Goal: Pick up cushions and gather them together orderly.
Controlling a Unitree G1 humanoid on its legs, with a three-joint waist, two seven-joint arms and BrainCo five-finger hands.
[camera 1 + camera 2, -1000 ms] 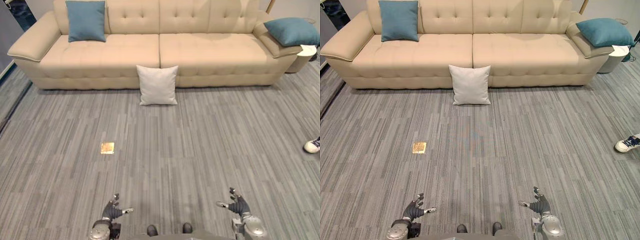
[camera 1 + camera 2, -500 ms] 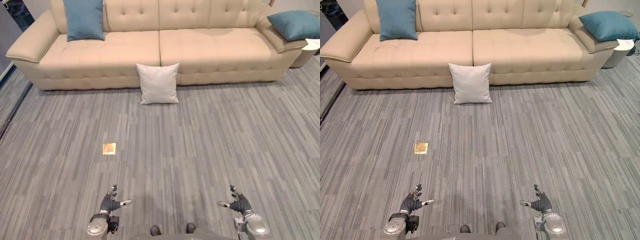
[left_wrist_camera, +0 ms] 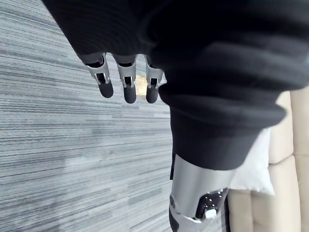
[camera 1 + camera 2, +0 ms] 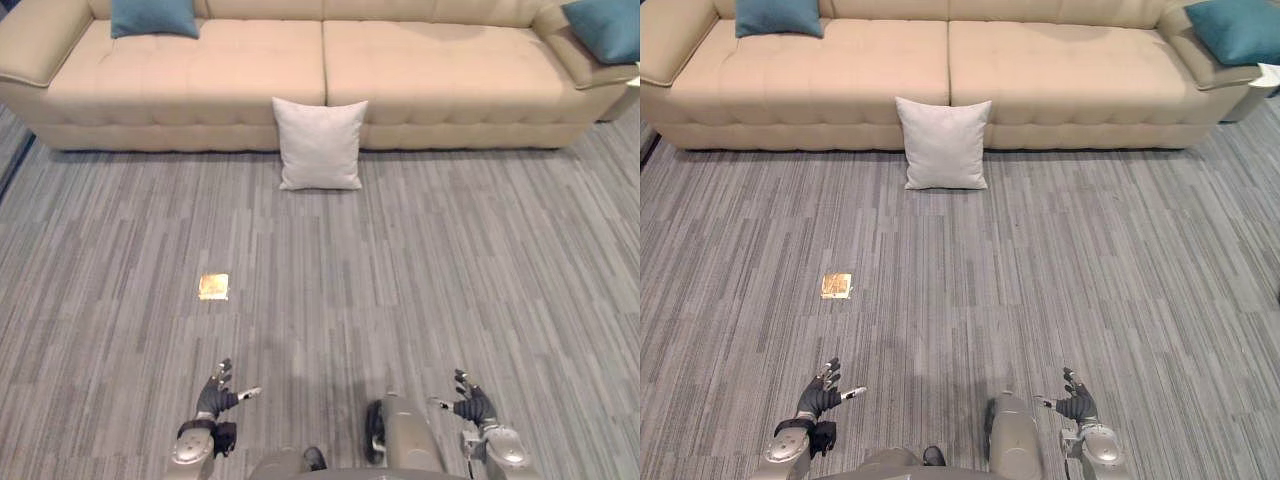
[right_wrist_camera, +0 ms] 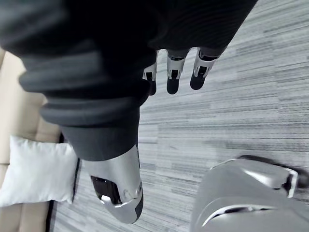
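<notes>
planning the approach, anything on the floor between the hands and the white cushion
Only a flat golden floor plate lies on the carpet, left of the left hand's path to the white cushion.

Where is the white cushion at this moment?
In the left eye view the white cushion stands on the grey carpet, leaning against the front of the beige sofa at the middle, where its two seats meet.

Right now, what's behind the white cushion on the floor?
The beige sofa: the white cushion stands against its front, below the seam between the seats. The sofa's base right behind it is covered.
</notes>
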